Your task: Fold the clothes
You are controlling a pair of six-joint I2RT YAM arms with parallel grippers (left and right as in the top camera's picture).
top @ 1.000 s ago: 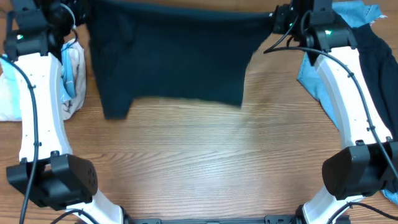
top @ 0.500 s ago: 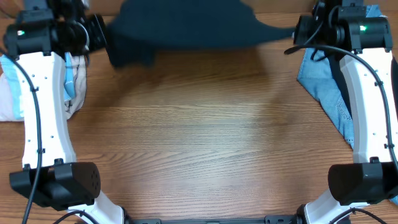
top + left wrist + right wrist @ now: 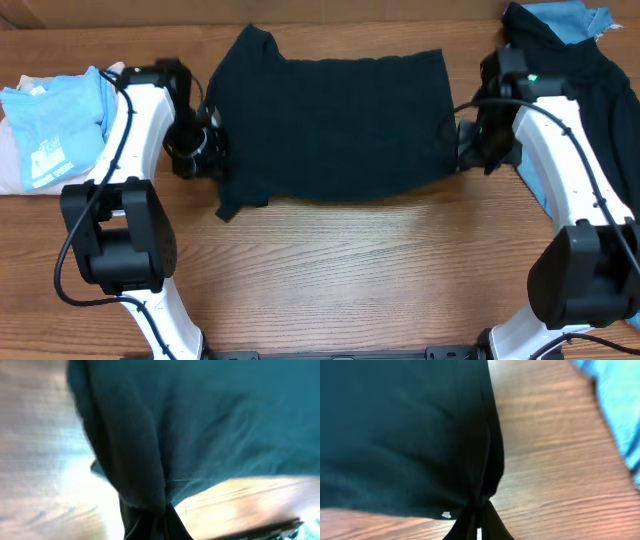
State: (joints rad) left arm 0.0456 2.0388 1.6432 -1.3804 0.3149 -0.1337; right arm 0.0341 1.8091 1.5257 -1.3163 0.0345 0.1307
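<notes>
Looking down on a wooden table (image 3: 350, 270), showing a black T-shirt (image 3: 330, 125) lying spread across the far middle, mostly flat with light wrinkles. Showing one short sleeve pointing toward the far left and a loose corner of fabric trailing toward the near left.

Showing the left gripper (image 3: 205, 150) sitting at the shirt's left edge and the right gripper (image 3: 468, 145) at its right edge, both low over the table.

Viewing from the left wrist, blurred: dark fabric bunching into a tight gather, jaws clamping on it. Viewing from the right wrist: jaws pinching together on a gathered edge of the shirt, with a small white mark (image 3: 446, 515) showing on the fabric just left of the pinch.

Showing a light blue printed tee (image 3: 55, 125) lying at the far left, beyond the left arm, and a blue denim garment (image 3: 575, 15) lying at the far right.
</notes>
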